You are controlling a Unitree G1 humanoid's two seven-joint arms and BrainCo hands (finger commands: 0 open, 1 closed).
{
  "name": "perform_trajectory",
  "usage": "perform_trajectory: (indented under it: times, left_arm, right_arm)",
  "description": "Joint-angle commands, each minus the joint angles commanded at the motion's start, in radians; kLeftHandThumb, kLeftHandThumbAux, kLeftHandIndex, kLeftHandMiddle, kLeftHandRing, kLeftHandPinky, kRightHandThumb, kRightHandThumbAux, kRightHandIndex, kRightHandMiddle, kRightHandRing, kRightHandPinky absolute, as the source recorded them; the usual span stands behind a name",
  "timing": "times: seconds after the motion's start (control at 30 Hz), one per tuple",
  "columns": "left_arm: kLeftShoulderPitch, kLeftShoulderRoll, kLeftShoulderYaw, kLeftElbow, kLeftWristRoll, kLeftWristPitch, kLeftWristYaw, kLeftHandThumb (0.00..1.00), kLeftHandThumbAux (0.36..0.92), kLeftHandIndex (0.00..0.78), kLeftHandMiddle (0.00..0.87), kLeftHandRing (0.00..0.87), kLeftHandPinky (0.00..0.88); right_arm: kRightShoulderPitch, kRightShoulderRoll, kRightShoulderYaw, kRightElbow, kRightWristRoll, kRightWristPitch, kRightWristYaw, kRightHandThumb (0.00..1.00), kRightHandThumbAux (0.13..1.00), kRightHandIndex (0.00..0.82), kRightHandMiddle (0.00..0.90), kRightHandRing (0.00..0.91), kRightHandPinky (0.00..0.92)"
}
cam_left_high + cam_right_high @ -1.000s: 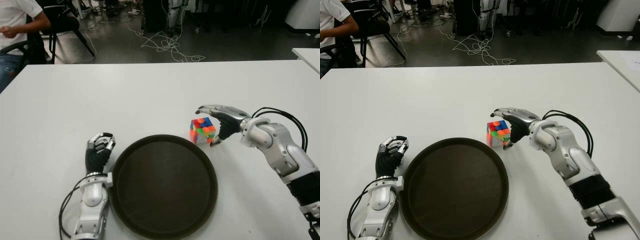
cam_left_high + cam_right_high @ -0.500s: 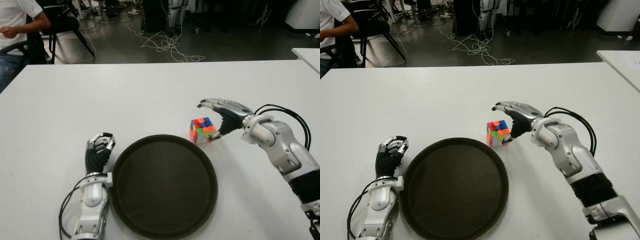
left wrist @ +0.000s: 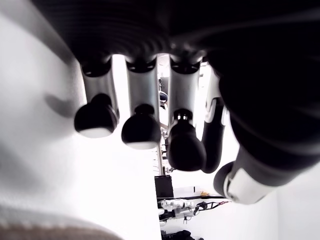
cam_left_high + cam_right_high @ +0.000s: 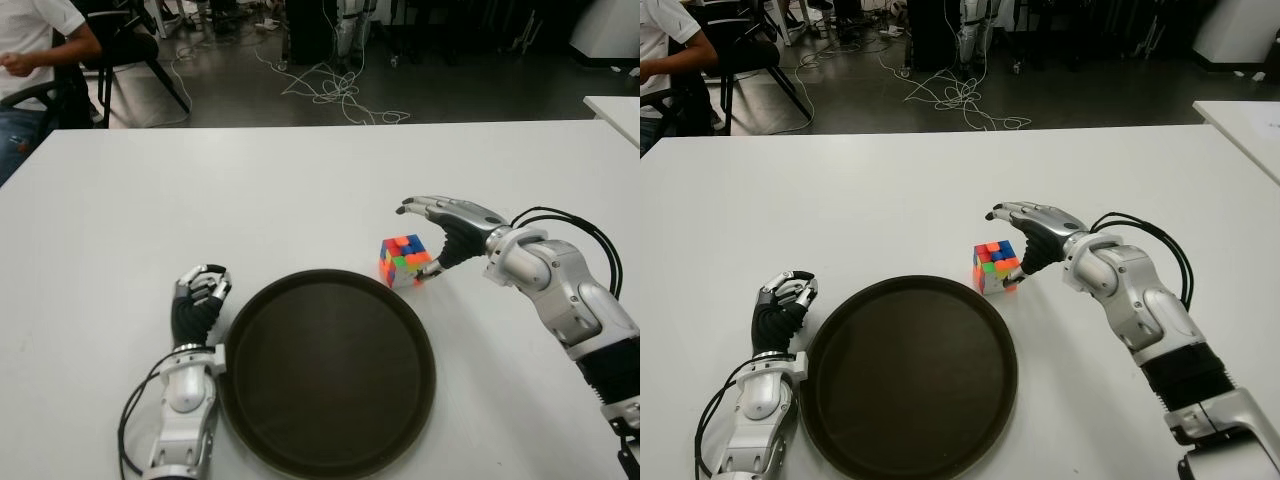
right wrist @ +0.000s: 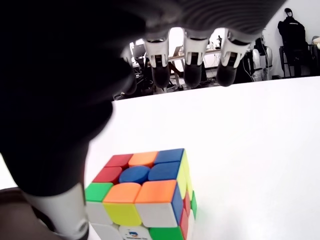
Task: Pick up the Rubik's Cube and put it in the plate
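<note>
The Rubik's Cube (image 4: pixel 403 259) stands on the white table just beyond the far right rim of the round dark plate (image 4: pixel 328 372). My right hand (image 4: pixel 437 235) hovers right beside and slightly over the cube, fingers spread, the thumb close to the cube's right side. The right wrist view has the cube (image 5: pixel 145 193) below the extended fingers (image 5: pixel 192 62), nothing grasped. My left hand (image 4: pixel 198 300) shows to the left of the plate with its fingers curled and holding nothing.
The white table (image 4: pixel 250 190) stretches wide around the plate. A seated person (image 4: pixel 35 50) and chairs are beyond the far left corner. Cables lie on the floor behind. Another white table's corner (image 4: pixel 615 108) shows at the far right.
My right hand has lifted a little and stayed open, drawing back slightly to the right of the cube. The cube, plate and left hand have stayed put.
</note>
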State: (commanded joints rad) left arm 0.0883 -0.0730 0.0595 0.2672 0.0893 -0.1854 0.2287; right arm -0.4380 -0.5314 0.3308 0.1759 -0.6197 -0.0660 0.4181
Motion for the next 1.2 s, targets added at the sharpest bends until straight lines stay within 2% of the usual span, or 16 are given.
perform_trajectory:
  times: [0.5, 0.77, 1.2]
  left_arm:
    - [0.016, -0.004, -0.006, -0.051, 0.003, 0.055, 0.0, 0.706, 0.706, 0.443, 0.813, 0.836, 0.841]
    - [0.011, -0.002, -0.002, -0.042, -0.002, 0.058, -0.004, 0.707, 0.705, 0.444, 0.814, 0.837, 0.84]
    - [0.004, 0.006, -0.001, -0.016, 0.006, 0.045, 0.002, 0.708, 0.704, 0.444, 0.823, 0.841, 0.837]
  right_arm:
    - [-0.032, 0.008, 0.019, 0.047, 0.006, -0.031, 0.012, 0.0, 0.821, 0.0, 0.0, 0.0, 0.0]
    - [-0.05, 0.013, 0.028, 0.073, 0.001, -0.044, 0.007, 0.0, 0.798, 0.0, 0.0, 0.0, 0.0]
    - [-0.073, 0.029, 0.041, 0.109, -0.004, -0.066, -0.007, 0.0, 0.836, 0.0, 0.0, 0.0, 0.0]
